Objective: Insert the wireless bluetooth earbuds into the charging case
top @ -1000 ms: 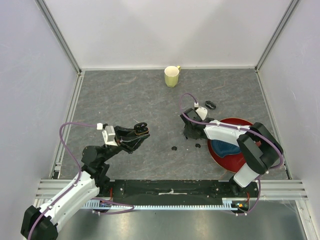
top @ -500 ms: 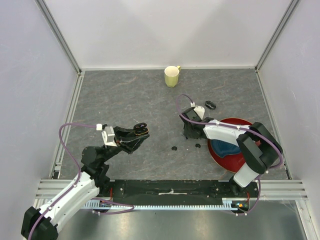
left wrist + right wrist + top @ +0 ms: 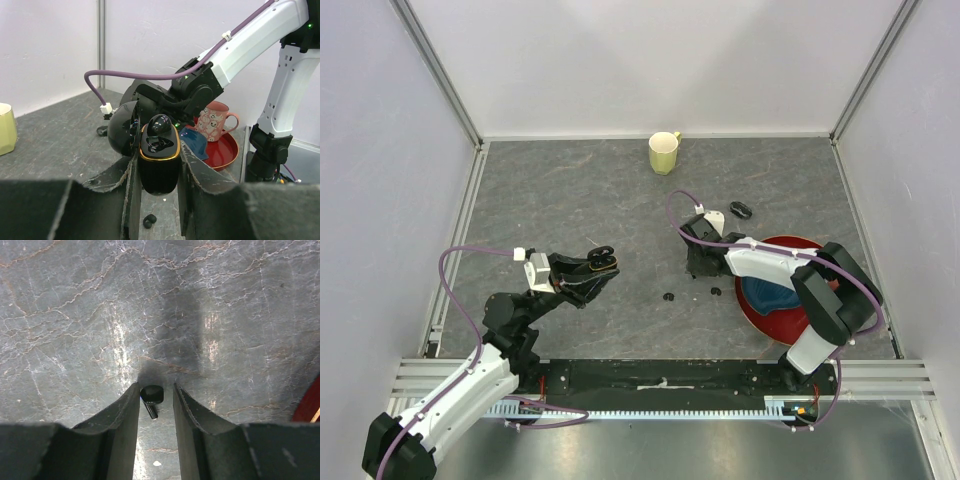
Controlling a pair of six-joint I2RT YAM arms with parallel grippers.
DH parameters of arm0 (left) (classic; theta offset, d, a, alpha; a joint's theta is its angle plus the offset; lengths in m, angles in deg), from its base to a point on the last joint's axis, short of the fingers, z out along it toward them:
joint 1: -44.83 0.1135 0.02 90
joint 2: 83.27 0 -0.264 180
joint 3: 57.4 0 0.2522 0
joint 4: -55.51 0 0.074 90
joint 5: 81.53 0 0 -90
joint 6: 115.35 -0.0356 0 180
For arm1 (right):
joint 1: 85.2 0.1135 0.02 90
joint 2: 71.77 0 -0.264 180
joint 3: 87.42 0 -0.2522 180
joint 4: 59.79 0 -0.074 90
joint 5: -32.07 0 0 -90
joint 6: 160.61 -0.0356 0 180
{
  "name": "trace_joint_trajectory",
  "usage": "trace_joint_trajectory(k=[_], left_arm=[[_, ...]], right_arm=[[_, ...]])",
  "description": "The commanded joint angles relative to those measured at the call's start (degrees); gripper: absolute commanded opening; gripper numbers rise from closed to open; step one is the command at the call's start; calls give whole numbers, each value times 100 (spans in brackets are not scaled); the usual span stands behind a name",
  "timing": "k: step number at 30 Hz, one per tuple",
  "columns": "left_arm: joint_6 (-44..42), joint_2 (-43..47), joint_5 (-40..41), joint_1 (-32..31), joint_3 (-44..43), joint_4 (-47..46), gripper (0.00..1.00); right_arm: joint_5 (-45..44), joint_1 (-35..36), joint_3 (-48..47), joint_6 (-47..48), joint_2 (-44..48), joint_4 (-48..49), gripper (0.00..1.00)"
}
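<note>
The charging case (image 3: 159, 165) is off the table, clamped upright between the padded fingers (image 3: 200, 195) of the left gripper (image 3: 600, 262), with its lid (image 3: 122, 132) swung open at the case's 9 o'clock in the left wrist view. In the top view the held case sits left of centre. At its 3 o'clock, well apart, the right gripper (image 3: 156, 390) points down at the table (image 3: 570, 190). That gripper's jaws are narrow and straddle one earbud (image 3: 151, 396), which lies close against one finger with a sliver of gap to the other. It rests on the table. Two more earbuds lie loose on the table, one (image 3: 668, 297) at 5 o'clock from the case and one (image 3: 716, 291) just beside the right gripper at its 5 o'clock. A black curled piece (image 3: 741, 210) lies at that gripper's 1 o'clock. A red plate (image 3: 790, 243) holding a blue cloth (image 3: 770, 297) sits at 3 o'clock under the right arm, and a yellow-green mug (image 3: 663, 153) stands at 12 o'clock near the back wall.
</note>
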State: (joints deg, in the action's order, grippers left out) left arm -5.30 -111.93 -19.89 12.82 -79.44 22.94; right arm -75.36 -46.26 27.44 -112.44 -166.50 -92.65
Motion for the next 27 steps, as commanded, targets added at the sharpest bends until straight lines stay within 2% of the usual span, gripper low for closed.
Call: trace_joint_trajectory(k=[1,13,27], left_arm=[[-151,1,146,2,10,-122,2],[-142,45,146,-7,63,-131,2],[-160,80,155,-7,71,-96,2]], right_arm=[[222,0,66,174,-291,-420,39],[231,193,5,175,-405,-437,38],[222,263,13,43,-493,-455,31]])
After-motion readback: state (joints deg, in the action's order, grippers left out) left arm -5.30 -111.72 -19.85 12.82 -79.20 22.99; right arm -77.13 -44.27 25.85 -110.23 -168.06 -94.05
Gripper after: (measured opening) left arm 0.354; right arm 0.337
